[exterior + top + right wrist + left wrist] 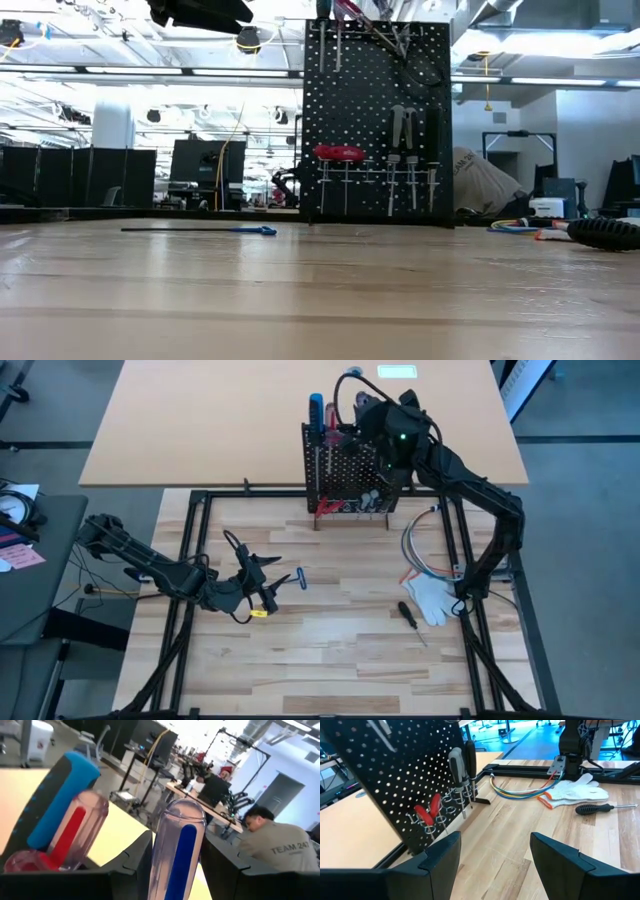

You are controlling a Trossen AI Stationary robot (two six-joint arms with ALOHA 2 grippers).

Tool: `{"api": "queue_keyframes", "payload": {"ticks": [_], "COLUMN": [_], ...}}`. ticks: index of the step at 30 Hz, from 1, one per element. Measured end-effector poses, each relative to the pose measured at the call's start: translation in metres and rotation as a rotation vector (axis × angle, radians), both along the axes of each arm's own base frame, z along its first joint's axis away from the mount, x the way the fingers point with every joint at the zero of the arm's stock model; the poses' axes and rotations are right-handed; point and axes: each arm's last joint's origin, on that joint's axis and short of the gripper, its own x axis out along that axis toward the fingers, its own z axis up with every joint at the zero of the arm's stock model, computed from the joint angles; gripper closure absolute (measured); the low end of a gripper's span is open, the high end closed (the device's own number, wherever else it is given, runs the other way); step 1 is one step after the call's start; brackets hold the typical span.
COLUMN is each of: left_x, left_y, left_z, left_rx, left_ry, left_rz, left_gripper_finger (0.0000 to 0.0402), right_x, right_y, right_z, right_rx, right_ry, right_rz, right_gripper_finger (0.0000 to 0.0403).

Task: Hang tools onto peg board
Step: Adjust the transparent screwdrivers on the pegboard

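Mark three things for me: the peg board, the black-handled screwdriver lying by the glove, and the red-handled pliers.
peg board (pixel 345 480): high view, bare perforated face of the panel.
black-handled screwdriver (pixel 407 613): high view, its dark handle.
red-handled pliers (pixel 428 811): left wrist view, one red handle, hanging on the hooks.

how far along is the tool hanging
Done: red pliers and dark-handled screwdrivers hang on the peg board; more handles stand along its top.
In hand: the right gripper is at the board's top, its fingers either side of a clear blue-core screwdriver.
Left: a blue tool by the open left gripper, and a black screwdriver beside the glove.
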Motion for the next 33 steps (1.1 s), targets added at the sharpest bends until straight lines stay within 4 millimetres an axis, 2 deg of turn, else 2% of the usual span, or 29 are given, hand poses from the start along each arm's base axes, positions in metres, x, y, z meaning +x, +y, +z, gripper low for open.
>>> {"api": "queue_keyframes", "payload": {"ticks": [10,18,22,28,33], "left_x": [0.0,0.0,0.0,0.0,0.0], "left_y": [0.0,0.0,0.0,0.0,0.0], "left_z": [0.0,0.0,0.0,0.0,0.0], "left_rx": [-0.004,-0.006,-0.007,-0.006,-0.006], "left_ry": [-0.004,-0.005,-0.005,-0.005,-0.005], "left_rz": [0.001,0.002,0.002,0.002,0.002], "left_gripper_finger": [0.0167,0.0167,0.0167,0.0167,0.0167], "right_x": [-0.003,-0.007,-0.009,-0.012,-0.01], "right_y": [-0.004,-0.005,0.004,0.023,0.046], "right_z": [-0.01,-0.016,-0.011,0.0,0.01], "right_rx": [0.065,0.086,0.062,0.026,-0.024], "right_ry": [0.049,0.138,0.178,0.205,0.244], "right_rz": [-0.026,-0.058,-0.028,0.027,0.108], "right_gripper_finger": [0.0243,0.0168,0.0145,0.0143,0.0143]}}
